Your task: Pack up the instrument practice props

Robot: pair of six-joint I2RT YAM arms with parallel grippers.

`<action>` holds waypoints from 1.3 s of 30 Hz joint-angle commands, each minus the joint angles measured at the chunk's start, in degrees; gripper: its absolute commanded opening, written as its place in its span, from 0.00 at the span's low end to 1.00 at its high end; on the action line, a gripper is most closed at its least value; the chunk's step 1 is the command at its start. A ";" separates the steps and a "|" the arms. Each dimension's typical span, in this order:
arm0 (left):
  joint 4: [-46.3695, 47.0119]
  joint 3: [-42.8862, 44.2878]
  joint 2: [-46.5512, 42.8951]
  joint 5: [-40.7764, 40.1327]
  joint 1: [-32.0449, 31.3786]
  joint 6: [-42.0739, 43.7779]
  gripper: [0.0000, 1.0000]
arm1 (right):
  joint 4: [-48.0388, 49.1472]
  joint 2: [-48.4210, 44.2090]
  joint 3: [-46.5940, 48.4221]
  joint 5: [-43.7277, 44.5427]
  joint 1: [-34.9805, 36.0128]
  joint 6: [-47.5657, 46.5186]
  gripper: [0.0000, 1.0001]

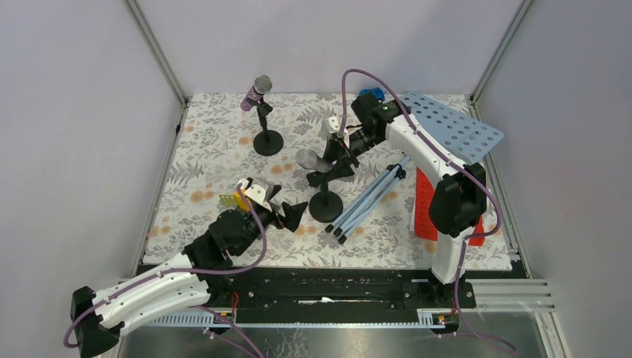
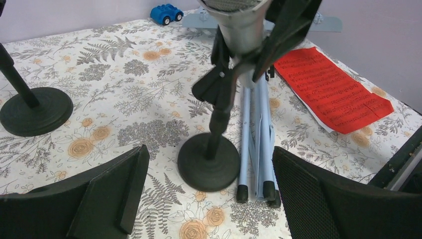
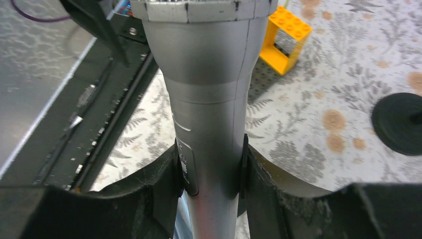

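My right gripper (image 1: 333,158) (image 3: 211,169) is shut on the silver microphone (image 1: 308,158) (image 3: 211,99) (image 2: 241,27), which sits at the clip on top of a black round-based mount (image 1: 326,206) (image 2: 209,162). My left gripper (image 1: 292,215) (image 2: 209,199) is open and well above the table, its fingers pointing towards that mount without touching it. The purple microphone (image 1: 257,93) stands in the second mount (image 1: 268,142) (image 2: 35,110) at the back left. The pale-blue sheet-music holder (image 1: 451,123) lies on its side, tripod legs (image 1: 369,200) (image 2: 256,139) beside the near mount. A red music sheet (image 1: 425,205) (image 2: 331,92) lies to the right.
A small blue toy car (image 1: 370,95) (image 2: 165,13) sits at the back edge. An orange brick (image 1: 237,200) (image 3: 286,37) on a dark grey studded plate (image 3: 263,79) lies by my left wrist. Walls enclose the flowered mat (image 1: 216,149) on three sides.
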 commanded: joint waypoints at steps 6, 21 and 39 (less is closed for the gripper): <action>5.72 -1.35 -2.67 3.43 0.10 0.66 0.99 | 8.07 -10.84 -8.57 -6.73 2.34 7.07 0.08; 7.62 -1.24 1.93 3.10 0.06 0.77 0.99 | 25.89 -14.83 -19.49 3.40 2.72 20.25 0.76; 42.49 -15.85 5.99 1.90 0.11 12.96 0.99 | 45.99 -37.53 -38.16 4.24 2.65 32.65 0.97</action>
